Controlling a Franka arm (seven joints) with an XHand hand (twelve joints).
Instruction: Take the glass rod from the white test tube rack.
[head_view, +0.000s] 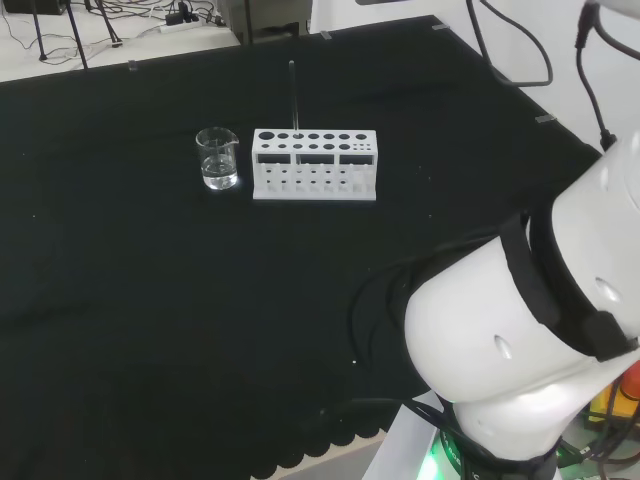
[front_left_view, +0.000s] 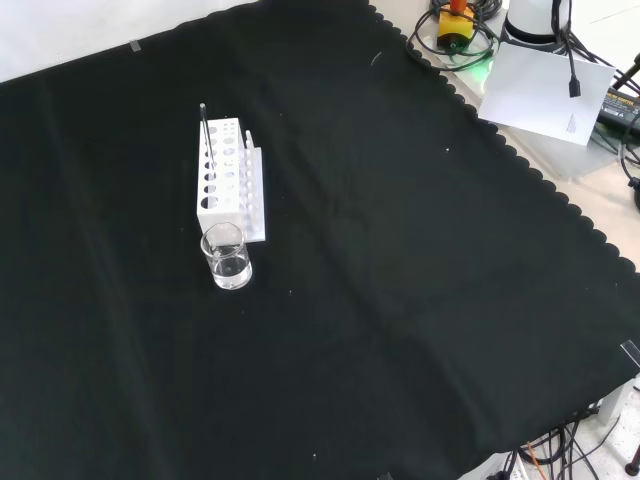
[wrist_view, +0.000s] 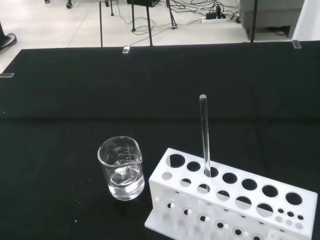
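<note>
My arm's big white links (head_view: 520, 340) bulk at the right of the head view, low and folded back near the base, well apart from the ware on the black cloth (head_view: 150, 330). Whether my fingers are straight or curled I cannot tell.

One glass rod (wrist_view: 204, 135) stands in one white test tube rack (wrist_view: 225, 200). In the wrist view the rod rises nearly upright out of a large hole in the back row, the third hole from the beaker's end, and its rounded top sits well above the rack's top plate. In the head view the same rod (head_view: 293, 95) shows as a thin dark line climbing from the rack (head_view: 315, 165), and in the front view its top reaches just past the far end of the rack (front_left_view: 228, 185).

One clear beaker (wrist_view: 121, 169) stands just beside the rack, at its short end, apart from it by a narrow strip of cloth. A little clear liquid lies in its bottom. In the head view the beaker (head_view: 217, 158) is to the rack's left; in the front view it (front_left_view: 227, 257) stands nearer than the rack.

The rack's top carries two rows of large round holes and a cluster of small ones at the end away from the beaker.
</note>
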